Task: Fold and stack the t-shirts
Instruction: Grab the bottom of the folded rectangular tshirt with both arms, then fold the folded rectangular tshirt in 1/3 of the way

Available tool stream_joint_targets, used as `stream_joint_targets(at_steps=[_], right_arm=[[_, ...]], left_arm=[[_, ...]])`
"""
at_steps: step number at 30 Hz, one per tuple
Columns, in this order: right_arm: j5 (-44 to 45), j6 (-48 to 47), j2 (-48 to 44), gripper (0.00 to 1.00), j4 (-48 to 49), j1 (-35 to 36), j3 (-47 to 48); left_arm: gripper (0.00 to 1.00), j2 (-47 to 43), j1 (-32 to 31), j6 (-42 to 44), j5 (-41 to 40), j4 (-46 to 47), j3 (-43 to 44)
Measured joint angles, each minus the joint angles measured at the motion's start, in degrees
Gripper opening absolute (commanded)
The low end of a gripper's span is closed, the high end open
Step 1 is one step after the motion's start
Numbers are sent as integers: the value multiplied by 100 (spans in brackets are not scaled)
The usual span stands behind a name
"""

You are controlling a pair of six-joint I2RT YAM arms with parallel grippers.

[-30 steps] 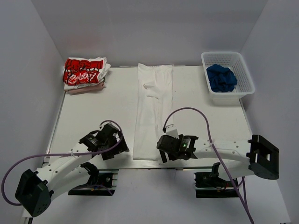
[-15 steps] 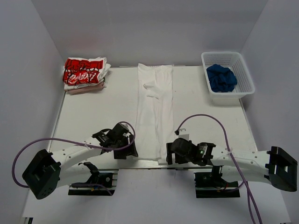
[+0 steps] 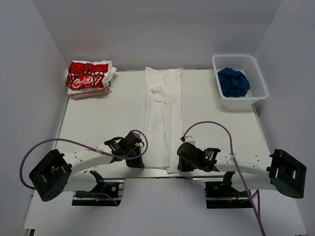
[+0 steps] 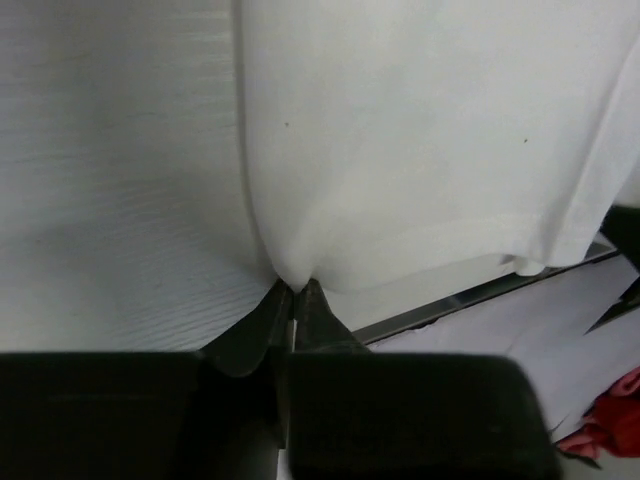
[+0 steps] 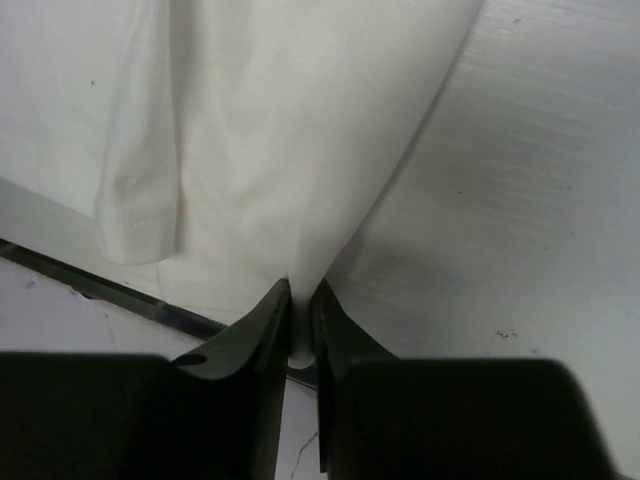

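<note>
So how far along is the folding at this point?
Done: the printed shirt lies folded at the far left corner. In hand: the plain white shirt is a long narrow strip, left gripper and right gripper pinching its near hem corners. Left: fold it crosswise and stack it.

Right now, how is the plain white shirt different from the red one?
The plain white shirt lies as a long strip in the middle; the printed shirt is a small folded bundle in the far left corner. The left gripper and right gripper pinch the plain white shirt's near edge; nothing holds the printed shirt. Both have white cloth.
</note>
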Motion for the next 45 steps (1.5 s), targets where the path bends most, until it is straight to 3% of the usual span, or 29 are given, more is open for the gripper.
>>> stream_joint_targets(at_steps=[1, 5, 16, 22, 30, 45], right_arm=[[-37, 7, 52, 13, 0, -2, 22], [-83, -31, 195, 1, -17, 0, 125], [721, -103, 330, 0, -787, -199, 999], [1287, -450, 1029, 0, -872, -859, 1958], [1482, -1257, 1930, 0, -428, -2140, 3158], [785, -2059, 4260, 0, 337, -3460, 5012]], left_arm=[[0, 13, -20, 0, -13, 17, 0], [0, 22, -90, 22, -146, 59, 24], [0, 20, -129, 282, -684, 24, 868], [0, 271, -4, 376, -1784, -90, 1792], [0, 1943, 573, 754, -2992, -68, 3764], [0, 4640, 1648, 1947, -2616, 627, 5716]])
